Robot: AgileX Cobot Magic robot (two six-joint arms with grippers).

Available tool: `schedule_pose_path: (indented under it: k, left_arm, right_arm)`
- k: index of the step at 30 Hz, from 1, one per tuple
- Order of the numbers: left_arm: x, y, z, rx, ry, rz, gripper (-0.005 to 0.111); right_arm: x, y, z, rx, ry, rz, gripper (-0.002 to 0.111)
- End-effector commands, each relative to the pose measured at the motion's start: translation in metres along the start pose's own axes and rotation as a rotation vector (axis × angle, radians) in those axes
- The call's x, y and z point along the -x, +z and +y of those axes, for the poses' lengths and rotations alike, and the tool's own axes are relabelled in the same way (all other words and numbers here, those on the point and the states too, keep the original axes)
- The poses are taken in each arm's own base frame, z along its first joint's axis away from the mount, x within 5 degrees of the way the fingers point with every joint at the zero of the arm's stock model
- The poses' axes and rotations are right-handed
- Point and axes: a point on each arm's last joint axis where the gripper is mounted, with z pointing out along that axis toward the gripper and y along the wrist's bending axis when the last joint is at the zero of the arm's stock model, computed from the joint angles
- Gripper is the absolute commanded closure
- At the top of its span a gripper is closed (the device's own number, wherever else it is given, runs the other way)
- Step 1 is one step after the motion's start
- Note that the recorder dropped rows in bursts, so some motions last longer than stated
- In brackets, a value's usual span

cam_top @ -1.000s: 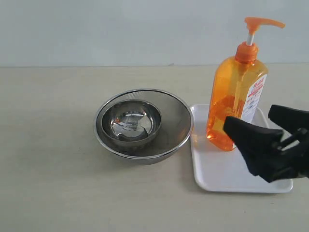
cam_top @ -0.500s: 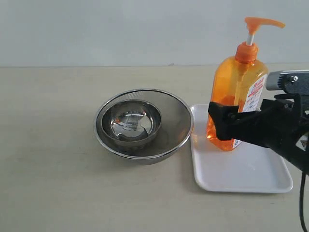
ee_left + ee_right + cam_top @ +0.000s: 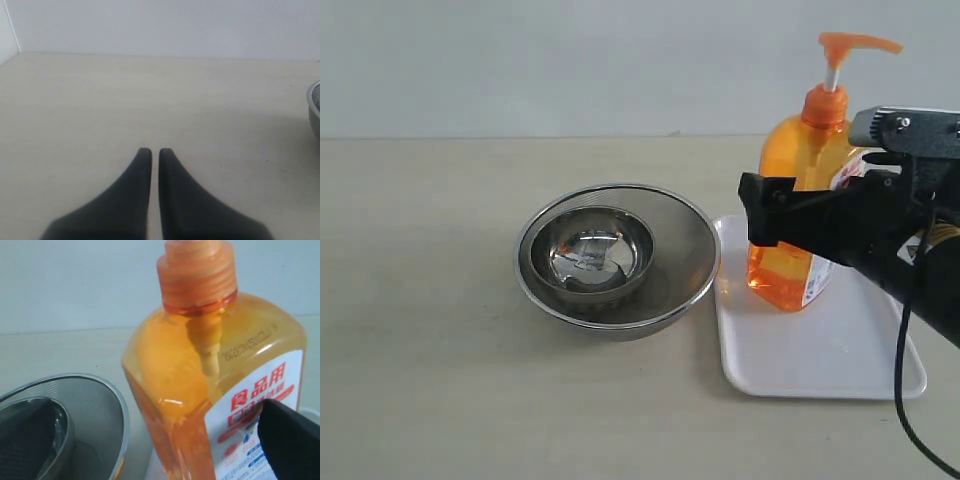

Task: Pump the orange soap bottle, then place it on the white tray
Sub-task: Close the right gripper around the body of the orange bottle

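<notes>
Table (image 3: 440,350): we see a pale, matte surface filling the exterior view, with a plain light wall behind it.
White tray (image 3: 820,370): it lies flat on the right part of the table, its left rim just beside the larger bowl.
Larger steel bowl (image 3: 695,250): it sits near the middle of the table, upright, with a fine mesh-like sheen on its inner wall.
Orange soap bottle (image 3: 782,272): we find it standing on the far left part of the white tray, roughly upright, with its white label turned to the right.
Right gripper (image 3: 760,195): its jaws are spread wide at the bottle's shoulder height. One black finger (image 3: 292,440) crosses in front of the bottle, while the other is hidden behind it. We see no clamp on the bottle, and we cannot tell whether the near finger touches the plastic.
Smaller steel bowl (image 3: 638,262): it is nested inside the larger one, toward its left side.
Left gripper (image 3: 151,152): we see it only in its own wrist view, clenched, fingertips almost meeting, holding nothing, above bare table.
Pump head (image 3: 855,42): orange, raised on a white stem, spout pointing right.
</notes>
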Motion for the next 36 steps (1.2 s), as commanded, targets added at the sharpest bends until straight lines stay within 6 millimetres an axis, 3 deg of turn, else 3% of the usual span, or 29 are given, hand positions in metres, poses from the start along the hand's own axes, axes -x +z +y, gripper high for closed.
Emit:
schedule_pose_path:
  k: [1,10,19,21,22,24,25,27,29,33,36]
  left_arm:
    - [-0.001,0.000,0.000,0.001,0.000,-0.001,0.102]
    - [-0.001,0.000,0.000,0.001,0.000,-0.001,0.102]
    - [-0.001,0.000,0.000,0.001,0.000,-0.001,0.102]
    - [-0.001,0.000,0.000,0.001,0.000,-0.001,0.102]
    - [-0.001,0.000,0.000,0.001,0.000,-0.001,0.102]
    - [-0.001,0.000,0.000,0.001,0.000,-0.001,0.102]
    - [-0.001,0.000,0.000,0.001,0.000,-0.001,0.102]
    - [-0.001,0.000,0.000,0.001,0.000,-0.001,0.102]
    - [-0.001,0.000,0.000,0.001,0.000,-0.001,0.102]
    - [-0.001,0.000,0.000,0.001,0.000,-0.001,0.102]
    - [-0.001,0.000,0.000,0.001,0.000,-0.001,0.102]
  right_arm:
    - [0.001,0.003,-0.001,-0.020,-0.026,-0.012,0.004]
    - [-0.012,0.012,-0.008,-0.078,-0.067,0.007,0.004]
    - [-0.007,0.013,-0.008,-0.099,-0.042,-0.030,0.007]
    - [-0.006,0.013,-0.008,-0.098,-0.042,-0.031,0.024]
    - [-0.008,0.013,-0.008,-0.094,-0.044,-0.018,0.043]
    - [-0.009,0.014,-0.008,-0.092,-0.048,0.002,0.067]
    - [-0.010,0.013,-0.008,-0.093,-0.047,0.007,0.070]
    - [-0.010,0.013,-0.008,-0.094,-0.045,0.012,0.066]
    - [-0.011,0.013,-0.008,-0.093,-0.045,0.022,0.040]
    - [-0.011,0.013,-0.008,-0.095,-0.043,0.017,0.003]
    - [-0.005,0.016,-0.007,-0.093,-0.017,-0.020,0.003]
